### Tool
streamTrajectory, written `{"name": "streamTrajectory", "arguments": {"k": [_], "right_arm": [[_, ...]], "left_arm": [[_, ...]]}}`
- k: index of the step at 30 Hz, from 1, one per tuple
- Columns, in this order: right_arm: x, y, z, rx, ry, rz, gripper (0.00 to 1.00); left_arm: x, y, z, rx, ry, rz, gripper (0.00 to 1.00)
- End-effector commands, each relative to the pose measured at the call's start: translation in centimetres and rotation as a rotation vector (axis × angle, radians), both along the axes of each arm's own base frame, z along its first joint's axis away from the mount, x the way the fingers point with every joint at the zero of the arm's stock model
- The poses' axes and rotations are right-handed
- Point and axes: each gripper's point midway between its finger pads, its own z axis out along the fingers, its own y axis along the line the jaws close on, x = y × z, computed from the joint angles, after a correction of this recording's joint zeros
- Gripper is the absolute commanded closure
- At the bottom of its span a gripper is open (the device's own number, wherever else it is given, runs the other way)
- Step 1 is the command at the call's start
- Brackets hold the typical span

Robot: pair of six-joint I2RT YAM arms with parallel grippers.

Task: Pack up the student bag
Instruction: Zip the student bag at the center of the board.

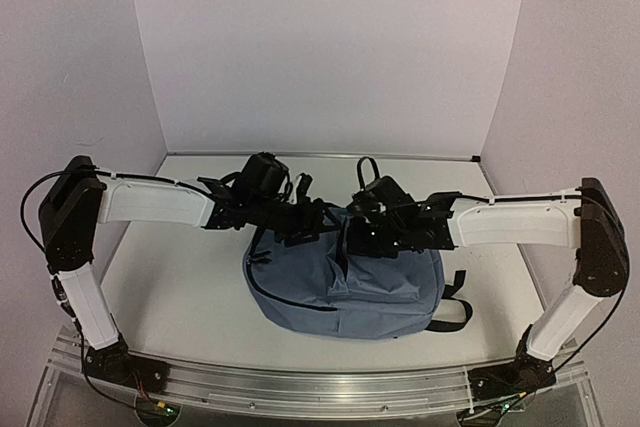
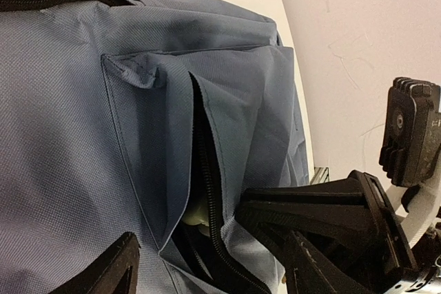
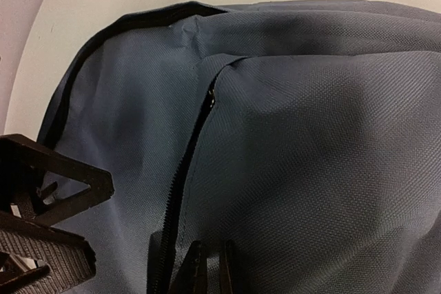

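The student bag (image 1: 340, 287) is a slate-blue backpack lying flat in the middle of the table, with its black straps to the right. My left gripper (image 2: 207, 256) is open wide over the front pocket. Its fingers (image 2: 310, 218) straddle the unzipped black zipper (image 2: 207, 170). Something pale (image 2: 195, 213) shows inside the pocket's dark opening. My right gripper (image 3: 209, 270) is shut, its two thin tips pinching the bag's fabric (image 3: 289, 170) just right of the zipper (image 3: 180, 184). In the top view both grippers meet at the bag's far edge, the left (image 1: 300, 222) and the right (image 1: 355, 237).
White walls enclose the table at the back and sides. A black strap loop (image 1: 455, 307) sticks out at the bag's right. The right arm's black wrist (image 2: 408, 132) hangs close to my left gripper. A metal rail (image 1: 320, 387) runs along the near edge.
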Motion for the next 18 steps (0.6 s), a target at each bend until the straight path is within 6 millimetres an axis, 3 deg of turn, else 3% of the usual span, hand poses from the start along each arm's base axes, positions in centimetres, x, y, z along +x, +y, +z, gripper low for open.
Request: {"name": "streamTrajectory", "arguments": {"k": [1,10,15,18], "right_arm": [[-0.5,-1.1,-1.6,0.002,0.037,-0.043,0.91],[0.3,-4.3,-2.9,-0.032,0.047,-0.128,0.91],[0.2,-6.2,-1.8,-0.013,0.027,-0.162,0.90],[0.1,-6.3,-1.9,-0.010,0.035,-0.163,0.90]], "left_arm": [[1.3,-1.0,1.1,0.013,-0.034,-0.005,0.30],[1.9,-1.3,-2.7,0.100,0.017,0.001,0.53],[1.6,-1.6,-3.6,0.108,0.027,-0.014,0.53],[1.3,-2.2,-4.1,0.111,0.035,-0.037,0.52]]}}
